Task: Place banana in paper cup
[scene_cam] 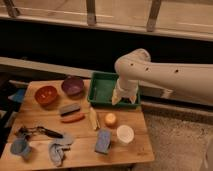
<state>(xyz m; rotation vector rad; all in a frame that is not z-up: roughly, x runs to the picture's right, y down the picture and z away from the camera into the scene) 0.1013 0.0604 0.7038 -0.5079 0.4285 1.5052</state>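
Camera view, left to right for you. Wooden counter was crowded.

- Left edge: something blue lay beyond it, off the counter.
- Front-left corner: blue mug, with a black-handled tool lying just behind it.
- Back-left area: orange bowl, then a purple bowl beside it near the back edge. Both were upright.
- Front edge, left of centre: crumpled blue-grey rag.
- Centre-left: grey-blue block, with an orange-red stick just in front of it, roughly parallel.
- Banana lay flat on the counter at centre, pointing from back to front, just in front of the green tray. Nothing held it.
- The tray sat at the back edge, right of centre.
- Blue sponge was near the front edge, just front-right of the banana.
- Round orange fruit was just right of the banana. They didn't touch.
- Paper cup stood upright with its mouth up, toward the front-right corner, between the sponge and the right edge, apart from the banana.
- Gripper pointed down over the tray's right end, near the back-right corner, away from both banana and cup. It was partly open, and nothing was visible in it.
- White arm came in from past the right edge.
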